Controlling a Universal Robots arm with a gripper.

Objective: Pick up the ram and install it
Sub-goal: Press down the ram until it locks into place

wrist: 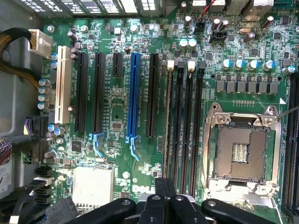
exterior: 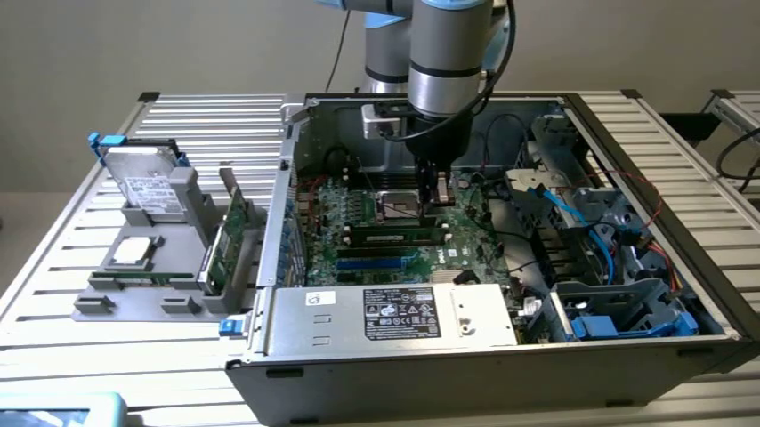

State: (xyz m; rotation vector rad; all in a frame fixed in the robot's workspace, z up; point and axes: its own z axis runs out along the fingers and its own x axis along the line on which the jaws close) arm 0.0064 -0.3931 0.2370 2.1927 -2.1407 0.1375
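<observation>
The ram [exterior: 398, 237], a thin green stick with black chips, sits seated in one of the motherboard's [exterior: 356, 213] long black slots. In the wrist view the ram [wrist: 167, 116] shows edge-on in the memory slot closest to the expansion slots. My gripper [exterior: 435, 190] hangs inside the open computer case, just above the board and a little behind the ram, beside the CPU socket [wrist: 240, 151]. Its black fingers [wrist: 164, 193] are shut together with nothing between them.
A silver power supply [exterior: 392, 311] fills the case's near side, and blue cables [exterior: 570, 213] and drive bays crowd the exterior view's right. Outside the case, at the exterior view's left, a grey holder [exterior: 142, 285] carries a hard drive [exterior: 149, 182], an upright green card [exterior: 231, 236] and a chip [exterior: 133, 252].
</observation>
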